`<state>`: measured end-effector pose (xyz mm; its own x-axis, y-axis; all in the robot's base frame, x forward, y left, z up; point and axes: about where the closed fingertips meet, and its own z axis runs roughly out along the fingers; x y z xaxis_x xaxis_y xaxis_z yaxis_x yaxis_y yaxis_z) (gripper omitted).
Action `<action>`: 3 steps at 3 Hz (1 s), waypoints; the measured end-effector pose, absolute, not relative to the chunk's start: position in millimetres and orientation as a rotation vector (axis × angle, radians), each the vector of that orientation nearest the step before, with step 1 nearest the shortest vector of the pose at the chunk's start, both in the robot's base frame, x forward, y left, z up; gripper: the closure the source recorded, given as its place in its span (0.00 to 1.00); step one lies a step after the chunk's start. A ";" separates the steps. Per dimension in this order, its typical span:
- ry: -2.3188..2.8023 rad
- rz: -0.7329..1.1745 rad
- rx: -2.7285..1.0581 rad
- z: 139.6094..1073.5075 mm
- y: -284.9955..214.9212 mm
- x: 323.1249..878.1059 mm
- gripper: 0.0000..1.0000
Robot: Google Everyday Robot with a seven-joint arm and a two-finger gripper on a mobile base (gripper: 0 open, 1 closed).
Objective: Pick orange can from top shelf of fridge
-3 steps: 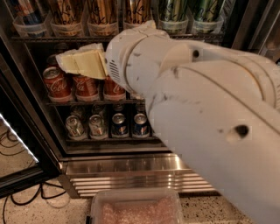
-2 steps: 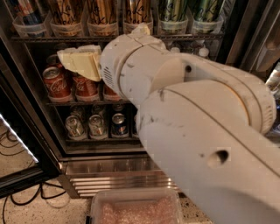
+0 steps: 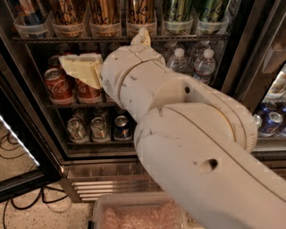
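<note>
While the bulky white arm (image 3: 192,129) fills most of the view, its gripper (image 3: 75,68) sits high in the picture, a pale wedge pointing left, right in front of the red Coca-Cola cans (image 3: 57,84) on the middle rack. Whether it is open or closed I cannot tell. The orange can (image 3: 103,11) stands above it on the top shelf (image 3: 58,39), in a clear plastic tray (image 3: 105,29), with similar gold cans on either side. Tall green cans (image 3: 177,10) fill the right end of that row. Water bottles (image 3: 204,65) stand behind the arm's wrist. Small cans (image 3: 99,129) line the lowest rack of the fridge (image 3: 107,184), and a clear plastic bin (image 3: 134,214) sits on the floor below.
</note>
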<state>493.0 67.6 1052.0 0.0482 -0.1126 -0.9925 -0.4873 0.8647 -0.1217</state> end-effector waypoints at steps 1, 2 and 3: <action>1.500 0.300 -0.496 1041.8 67.3 501.6 0.11; 1.497 0.295 -0.498 1031.2 69.9 513.3 0.14; 1.492 0.270 -0.525 1034.1 75.9 510.4 0.28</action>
